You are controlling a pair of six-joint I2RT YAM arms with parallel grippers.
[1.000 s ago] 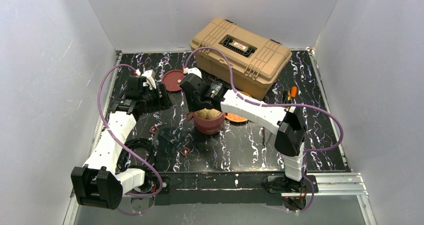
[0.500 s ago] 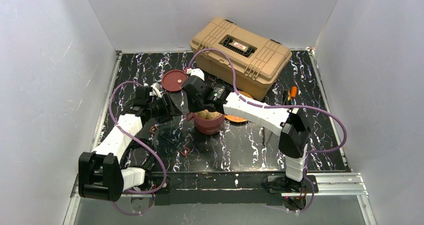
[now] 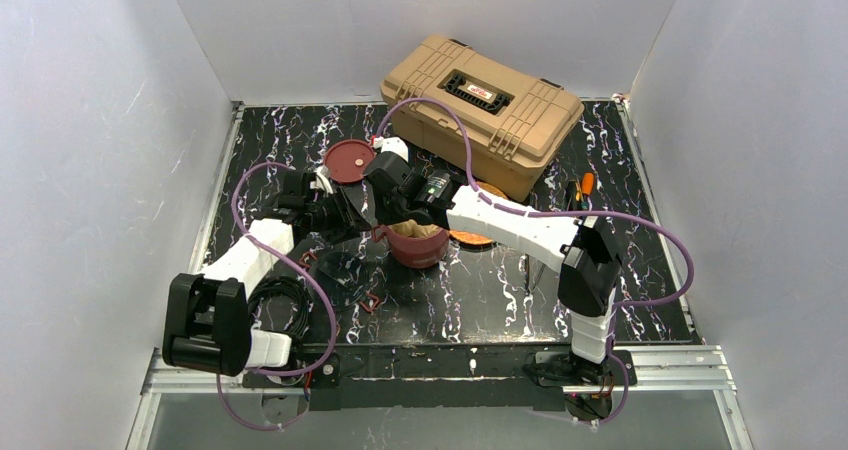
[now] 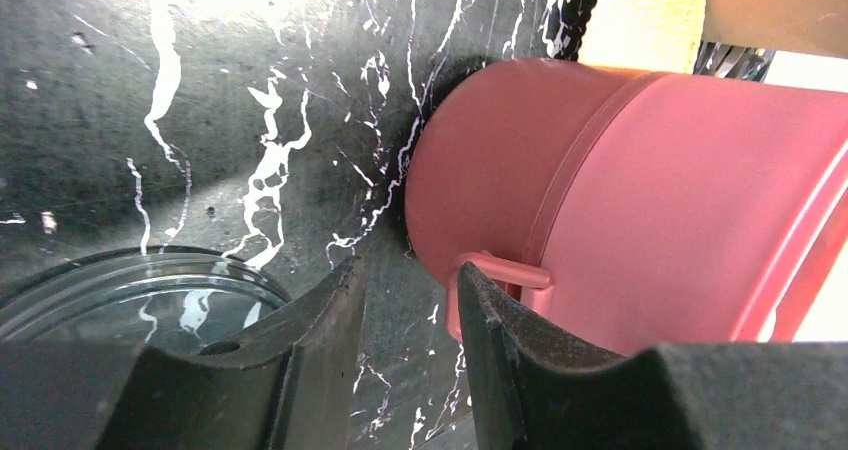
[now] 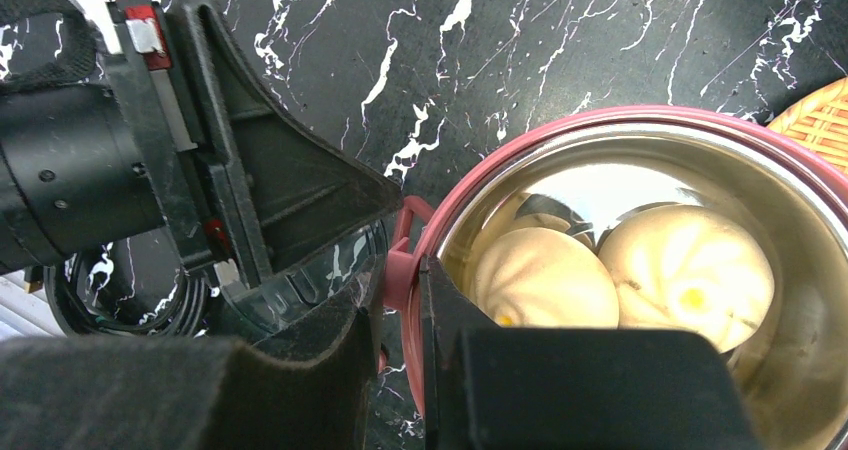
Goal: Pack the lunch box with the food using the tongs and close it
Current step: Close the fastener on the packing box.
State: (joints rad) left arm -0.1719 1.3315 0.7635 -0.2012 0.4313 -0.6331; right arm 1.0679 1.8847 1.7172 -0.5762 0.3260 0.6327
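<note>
Black marbled table (image 3: 480, 290), white walls round it. All places are relative to the lunch box bowl (image 3: 418, 248), which is mid-table, open, no lid on.

Left of bowl: clear round lid (image 4: 130, 290) flat on the table, near it. Left gripper (image 4: 408, 295) is low at the bowl's left wall, jaws partway apart with only bare table in the gap. Its right finger (image 4: 520, 370) is right at the bowl's small side tab (image 4: 500, 270); touching or not, can't tell. Nothing held.

Behind-left of bowl: flat maroon lid (image 3: 348, 160), apart from it.

At bowl: right gripper (image 5: 402, 290) is pinched on the rim by that tab, 1 finger outside, 1 inside the steel liner. 2 buns (image 5: 545, 275) inside, side by side.

Right of bowl: orange woven plate (image 3: 470, 235) just beside. Tan toolbox (image 3: 480, 100) behind-right.

Tongs: can't spot them; neither claw has them.

Handling, my read: bowl is rigid, smooth plastic over steel, light with 2 buns in it. The curved wall is slippery for a side pinch, so the rim wall or the tab are the holds. Tab looks thin and may flex: fine for steadying, not lifting. Open top, so keep it level. Buns are soft, squeeze gently.
</note>
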